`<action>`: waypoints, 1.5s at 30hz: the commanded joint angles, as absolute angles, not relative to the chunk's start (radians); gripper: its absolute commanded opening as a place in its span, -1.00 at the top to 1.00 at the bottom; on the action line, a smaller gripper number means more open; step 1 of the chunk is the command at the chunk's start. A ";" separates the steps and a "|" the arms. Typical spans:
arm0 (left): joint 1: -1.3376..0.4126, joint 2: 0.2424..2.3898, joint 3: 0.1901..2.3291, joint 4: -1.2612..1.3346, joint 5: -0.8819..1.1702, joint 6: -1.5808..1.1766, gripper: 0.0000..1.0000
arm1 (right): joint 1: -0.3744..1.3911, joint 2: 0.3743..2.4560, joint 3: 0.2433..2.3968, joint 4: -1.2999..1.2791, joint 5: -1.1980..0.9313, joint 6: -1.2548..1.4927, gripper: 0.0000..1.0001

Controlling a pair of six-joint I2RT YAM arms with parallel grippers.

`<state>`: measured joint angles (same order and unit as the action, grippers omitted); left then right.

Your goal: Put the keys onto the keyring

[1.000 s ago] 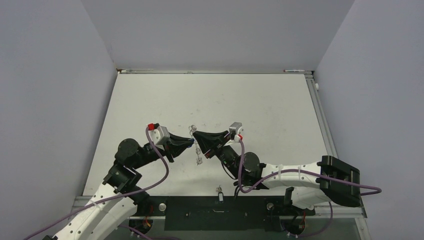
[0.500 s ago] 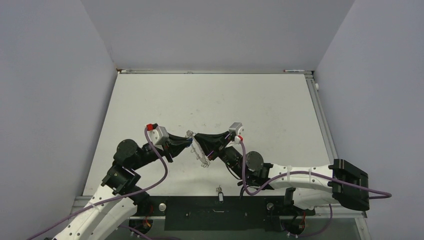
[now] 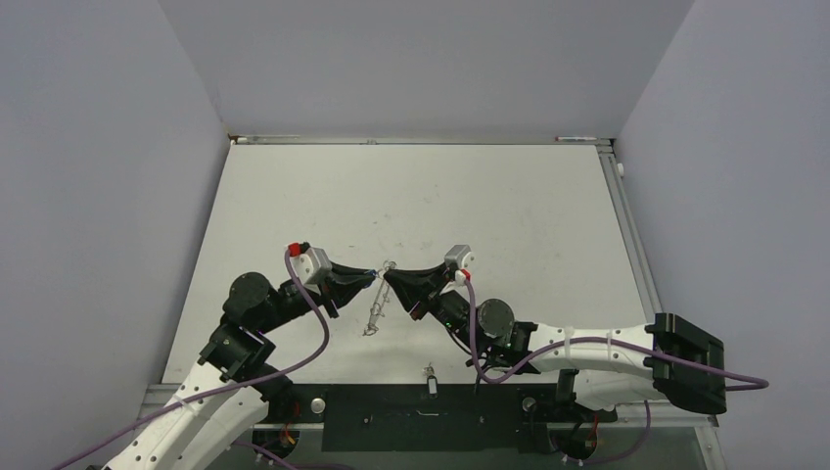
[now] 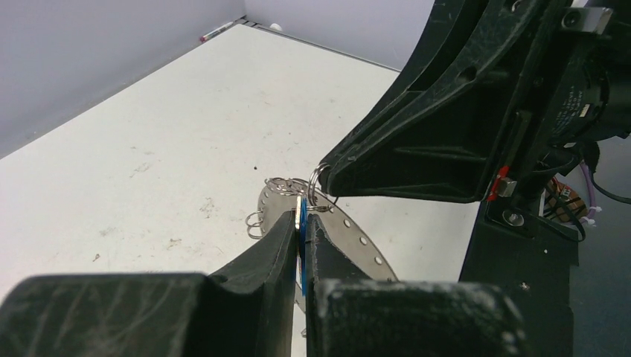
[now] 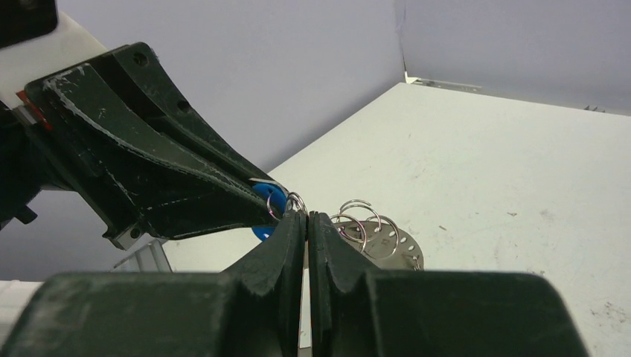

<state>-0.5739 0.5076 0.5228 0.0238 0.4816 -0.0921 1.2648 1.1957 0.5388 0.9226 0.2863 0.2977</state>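
Both grippers meet tip to tip above the table's middle. My left gripper [image 3: 373, 279] is shut on the blue-headed key [image 4: 303, 247], whose head sticks out toward the keyring [image 4: 350, 234]. My right gripper [image 5: 306, 214] is shut on a wire loop at the keyring's [image 5: 388, 244] edge. The flat grey ring [image 3: 375, 313] hangs tilted below the two tips. The blue key head [image 5: 266, 199] sits right beside the pinched loop. A second small key with a dark head [image 3: 429, 377] lies at the table's near edge, away from both grippers.
Grey walls enclose the white table [image 3: 509, 206] on the left, back and right. A black strip [image 3: 421, 411] with the arm bases runs along the near edge. A pen [image 3: 577, 138] lies along the back edge.
The keyring has swung and tilted, and now hangs lower and further left under the tips. The right arm has shifted and the two grippers' tips have closed together.
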 commanded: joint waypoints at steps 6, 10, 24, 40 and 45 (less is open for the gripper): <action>-0.569 0.502 0.572 0.038 0.500 -0.081 1.00 | 1.269 1.157 0.536 0.911 0.300 0.298 0.90; -0.569 0.506 0.572 0.038 0.506 -0.081 1.00 | 1.269 1.148 0.530 0.907 0.308 0.296 0.90; -0.569 0.564 0.638 0.003 0.459 -0.032 1.00 | 1.266 1.074 0.552 0.730 0.444 0.304 -0.02; -0.577 1.009 0.986 -0.239 0.092 0.006 1.00 | 1.252 0.704 0.408 0.513 0.736 0.354 -0.22; -0.574 1.174 1.064 -0.189 0.078 0.006 1.00 | 1.248 0.638 0.398 0.446 0.759 0.383 -0.22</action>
